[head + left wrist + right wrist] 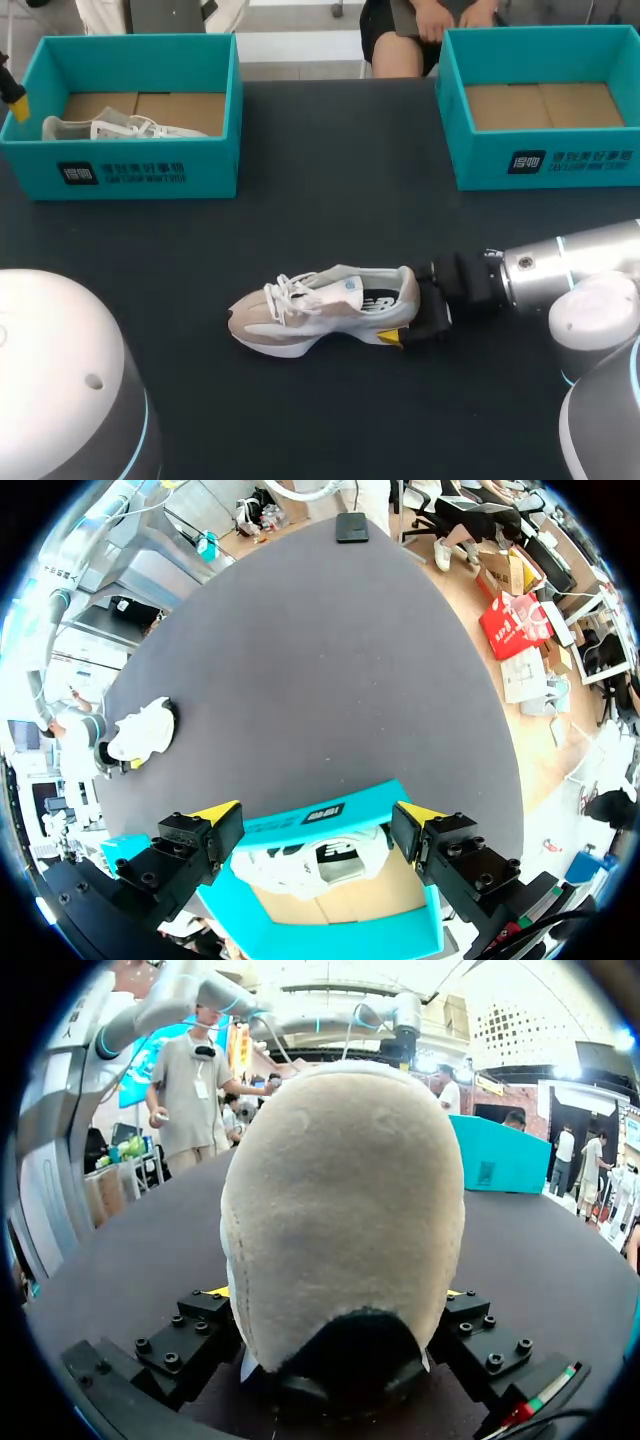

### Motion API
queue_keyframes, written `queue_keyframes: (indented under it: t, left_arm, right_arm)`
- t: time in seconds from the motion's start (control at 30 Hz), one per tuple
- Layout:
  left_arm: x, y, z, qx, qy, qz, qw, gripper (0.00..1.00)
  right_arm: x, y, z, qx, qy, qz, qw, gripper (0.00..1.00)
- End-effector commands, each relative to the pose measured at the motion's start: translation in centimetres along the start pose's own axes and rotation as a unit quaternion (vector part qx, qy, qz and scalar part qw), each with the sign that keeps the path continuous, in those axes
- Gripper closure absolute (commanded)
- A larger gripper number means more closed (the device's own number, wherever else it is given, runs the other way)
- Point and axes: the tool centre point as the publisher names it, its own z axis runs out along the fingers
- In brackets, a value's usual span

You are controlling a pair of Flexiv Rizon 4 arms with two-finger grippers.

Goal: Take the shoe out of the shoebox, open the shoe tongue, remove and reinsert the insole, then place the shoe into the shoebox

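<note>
Head: shoe [325,310] upright on its sole, lower middle of frame, right gripper [412,328] open around the heel. No hold on it, so I'd expect it to pivot or slip once the tongue gets pulled

Left wrist: left gripper [318,815] spread wide, holding nothing, over the left shoebox [235,895], second shoe [290,860] inside. I can't make out the white print on the box front

Right wrist: heel fills the gap between the jaws

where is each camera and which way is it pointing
Head view: above and behind the robot, looking down on the table; the right arm enters from the right, right hand open around the shoe.
Left wrist view: on the left wrist, looking down past the open left hand into the left shoebox.
Right wrist view: on the right wrist, low over the table, facing the shoe's heel between the open jaws of the right hand.
Shared: all three show that shoe.
</note>
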Motion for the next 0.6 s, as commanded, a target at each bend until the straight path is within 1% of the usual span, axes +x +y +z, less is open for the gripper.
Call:
queue_keyframes:
  t: [0.03,0.33,0.4,0.47,0.5,0.53,0.57,0.6]
  left_arm:
    - [-0.1,-0.2,0.0,-0.002,0.001,0.0,1.0,0.0]
    - [-0.1,-0.2,0.0,-0.002,0.001,0.0,1.0,0.0]
    - [-1.8,-0.2,-0.5,-0.016,0.015,-0.027,0.999,0.0]
    - [-3.5,-0.3,-1.2,-0.02,0.012,-0.061,0.998,0.0]
    - [-4.4,-0.3,-1.6,-0.025,0.016,-0.087,0.996,0.0]
    - [-5.3,-0.5,-2.1,-0.032,0.004,-0.121,0.992,0.0]
    - [-5.7,-0.4,-2.2,-0.029,0.019,-0.156,0.987,0.0]
    - [-6.8,-0.6,-2.4,-0.051,0.01,-0.165,0.985,0.0]
  right_arm:
    - [0.1,-0.1,0.3,0.002,0.0,0.0,1.0,1.0]
    - [0.1,-0.1,0.3,0.002,0.0,0.0,1.0,1.0]
    - [0.1,-0.1,0.3,0.002,0.0,0.0,1.0,1.0]
    - [0.1,-0.1,0.3,0.002,0.0,0.0,1.0,1.0]
    - [0.1,-0.1,0.3,0.002,0.0,0.0,1.0,1.0]
    - [0.1,-0.1,0.3,0.002,0.0,0.0,1.0,1.0]
    - [0.1,-0.1,0.3,0.002,0.0,0.0,1.0,1.0]
    - [0.1,-0.1,0.3,0.002,0.0,0.0,1.0,1.0]
